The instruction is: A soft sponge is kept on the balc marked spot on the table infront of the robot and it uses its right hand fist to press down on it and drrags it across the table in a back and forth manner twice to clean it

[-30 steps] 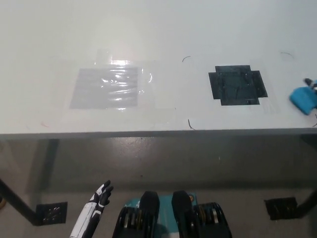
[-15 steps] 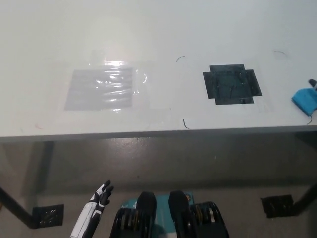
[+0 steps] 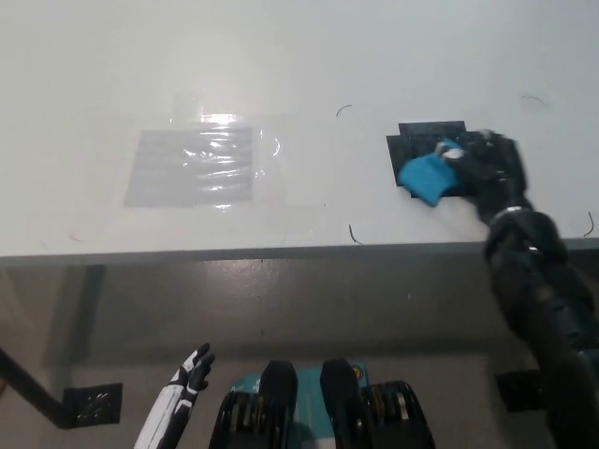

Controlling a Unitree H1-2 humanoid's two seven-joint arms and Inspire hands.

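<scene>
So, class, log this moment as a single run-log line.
right hand: on blue sponge, over black marked spot | left hand: resting below table edge, open | stage: wiping

White table (image 3: 299, 56) with blue sponge (image 3: 426, 176) (on black mark (image 3: 416, 142)), clear film (image 3: 201, 164)

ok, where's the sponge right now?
Head view, right side of the table: the blue sponge lies on the black marked spot, with the right hand against it.

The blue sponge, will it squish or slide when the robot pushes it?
The sponge probably squishes: it looks soft and small beside the right hand. It likely slides easily, since the table looks smooth and glossy. Flat, so it shouldn't roll.
</scene>
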